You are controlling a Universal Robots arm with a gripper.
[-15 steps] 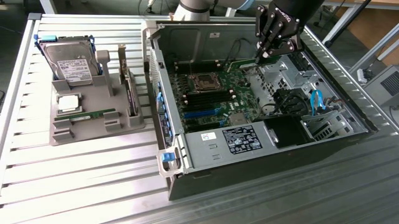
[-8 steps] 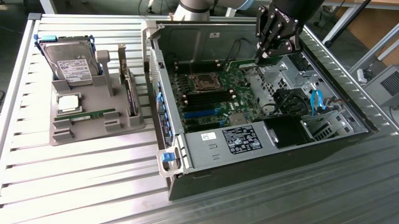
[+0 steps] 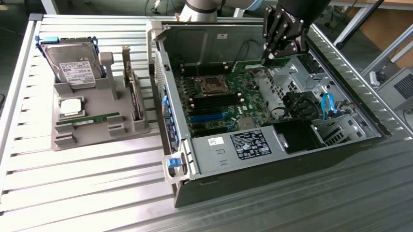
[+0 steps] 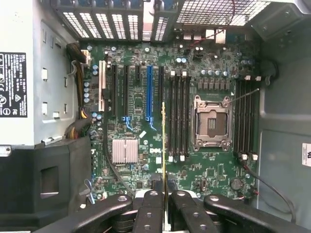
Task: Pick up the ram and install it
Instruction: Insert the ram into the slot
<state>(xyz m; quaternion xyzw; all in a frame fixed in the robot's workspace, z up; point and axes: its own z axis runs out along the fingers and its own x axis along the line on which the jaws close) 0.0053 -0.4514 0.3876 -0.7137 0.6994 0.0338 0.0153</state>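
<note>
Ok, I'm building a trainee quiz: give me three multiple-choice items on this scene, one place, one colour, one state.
1. The hard drive sits: A in the grey holder; B on the motherboard; C on the power supply.
2. The looped cable in the case is: A blue; B yellow; C white.
3. The gripper is: A open; B shut on the ram; C shut on nothing.
Key: A, it stands in the holder; A, it shows blue; B, it clamps the green stick.
</note>
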